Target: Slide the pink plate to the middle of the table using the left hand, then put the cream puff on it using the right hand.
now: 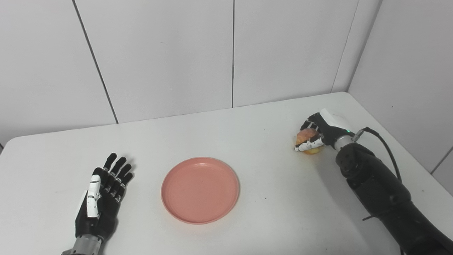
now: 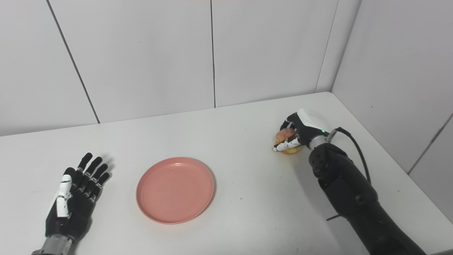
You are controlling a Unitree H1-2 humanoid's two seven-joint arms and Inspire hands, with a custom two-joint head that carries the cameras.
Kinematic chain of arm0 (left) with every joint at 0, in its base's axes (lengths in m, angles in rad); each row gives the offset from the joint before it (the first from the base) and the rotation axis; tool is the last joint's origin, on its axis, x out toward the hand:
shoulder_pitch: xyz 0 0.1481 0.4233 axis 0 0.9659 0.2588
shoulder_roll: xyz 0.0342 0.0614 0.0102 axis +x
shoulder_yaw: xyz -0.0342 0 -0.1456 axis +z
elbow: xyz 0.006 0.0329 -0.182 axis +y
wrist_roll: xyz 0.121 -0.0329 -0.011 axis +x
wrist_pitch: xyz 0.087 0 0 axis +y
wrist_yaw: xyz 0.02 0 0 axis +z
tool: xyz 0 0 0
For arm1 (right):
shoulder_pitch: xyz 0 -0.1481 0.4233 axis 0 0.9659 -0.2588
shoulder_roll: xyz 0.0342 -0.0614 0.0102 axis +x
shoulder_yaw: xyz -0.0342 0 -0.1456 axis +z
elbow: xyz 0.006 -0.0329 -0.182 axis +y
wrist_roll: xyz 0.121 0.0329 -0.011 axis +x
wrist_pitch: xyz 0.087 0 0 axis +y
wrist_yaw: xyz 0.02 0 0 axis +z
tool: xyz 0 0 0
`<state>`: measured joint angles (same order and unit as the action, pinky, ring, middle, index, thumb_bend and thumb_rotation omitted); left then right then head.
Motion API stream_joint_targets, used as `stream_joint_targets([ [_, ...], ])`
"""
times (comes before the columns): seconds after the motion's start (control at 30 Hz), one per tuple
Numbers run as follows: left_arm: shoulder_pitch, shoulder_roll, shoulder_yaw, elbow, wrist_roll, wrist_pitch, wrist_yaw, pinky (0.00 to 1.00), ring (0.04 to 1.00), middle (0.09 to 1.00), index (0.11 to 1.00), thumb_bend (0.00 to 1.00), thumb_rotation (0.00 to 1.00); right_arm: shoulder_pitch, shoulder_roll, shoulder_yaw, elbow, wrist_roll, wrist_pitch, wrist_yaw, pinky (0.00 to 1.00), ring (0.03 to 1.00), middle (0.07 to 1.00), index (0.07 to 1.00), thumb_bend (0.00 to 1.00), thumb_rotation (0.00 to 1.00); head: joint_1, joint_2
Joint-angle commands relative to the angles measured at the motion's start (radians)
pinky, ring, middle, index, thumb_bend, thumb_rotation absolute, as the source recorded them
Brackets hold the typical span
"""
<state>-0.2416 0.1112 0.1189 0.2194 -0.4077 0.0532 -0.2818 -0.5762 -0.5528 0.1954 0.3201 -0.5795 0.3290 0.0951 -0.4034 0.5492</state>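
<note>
Left eye view: the cream puff (image 1: pixel 308 141) is clasped by the right hand (image 1: pixel 316 133) at three o'clock; it should be lifted gently, uncrushed, toward the pink plate (image 1: pixel 200 190) at centre, while the left hand (image 1: pixel 103 193) lies open and empty.

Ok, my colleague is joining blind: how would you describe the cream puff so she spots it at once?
Start at the white table and go to its far right corner, well away from the pink plate in the middle. There the right hand is wrapped around a small, round, golden-brown pastry, the cream puff. It is the only food in view.

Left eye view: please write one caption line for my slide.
Right hand closes its fingers on the cream puff; pink plate empty mid-table; left hand open.
</note>
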Motion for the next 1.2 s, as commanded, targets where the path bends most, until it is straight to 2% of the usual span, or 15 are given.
stream_joint_targets([
  [0.0,0.063,-0.013,-0.011,0.031,0.026,0.076,0.038,0.98,0.942,0.944,0.935,0.34,1.00,-0.042,-0.027,-0.013,-0.064,-0.021,0.023,0.006,0.29,0.358,0.433,0.485,0.49,0.15,0.003,0.003],
  [0.17,0.072,-0.019,-0.015,0.017,0.030,0.070,0.048,0.98,0.947,0.946,0.938,0.34,1.00,-0.046,-0.026,0.008,-0.165,-0.067,0.058,0.055,0.33,0.400,0.473,0.489,0.49,0.15,0.012,0.006],
  [0.4,0.087,-0.034,-0.026,-0.010,0.054,0.055,0.063,0.98,0.947,0.946,0.941,0.35,1.00,-0.059,0.000,0.022,-0.321,-0.101,0.086,0.126,0.29,0.359,0.425,0.485,0.50,0.15,0.050,0.013],
  [0.5,0.094,-0.040,-0.032,-0.015,0.066,0.039,0.067,0.98,0.948,0.945,0.937,0.36,1.00,-0.064,0.016,0.036,-0.376,-0.121,0.097,0.159,0.29,0.369,0.443,0.489,0.50,0.15,0.064,0.018],
  [0.7,0.116,-0.060,-0.052,-0.038,0.123,-0.015,0.091,0.97,0.945,0.944,0.933,0.38,1.00,-0.074,0.057,0.068,-0.461,-0.125,0.096,0.251,0.30,0.364,0.431,0.483,0.50,0.15,0.139,0.032],
  [0.83,0.138,-0.074,-0.070,-0.066,0.164,-0.042,0.100,0.97,0.953,0.955,0.951,0.41,1.00,-0.077,0.080,0.087,-0.497,-0.126,0.071,0.280,0.30,0.361,0.425,0.482,0.50,0.14,0.183,0.037],
  [0.93,0.154,-0.082,-0.084,-0.085,0.197,-0.059,0.112,0.98,0.959,0.960,0.956,0.43,1.00,-0.081,0.104,0.104,-0.512,-0.138,0.078,0.305,0.30,0.367,0.436,0.484,0.50,0.15,0.204,0.044],
  [1.17,0.184,-0.127,-0.112,-0.123,0.285,-0.119,0.172,0.96,0.949,0.956,0.953,0.47,1.00,-0.097,0.155,0.161,-0.506,-0.139,0.034,0.344,0.28,0.344,0.410,0.485,0.50,0.14,0.292,0.065],
])
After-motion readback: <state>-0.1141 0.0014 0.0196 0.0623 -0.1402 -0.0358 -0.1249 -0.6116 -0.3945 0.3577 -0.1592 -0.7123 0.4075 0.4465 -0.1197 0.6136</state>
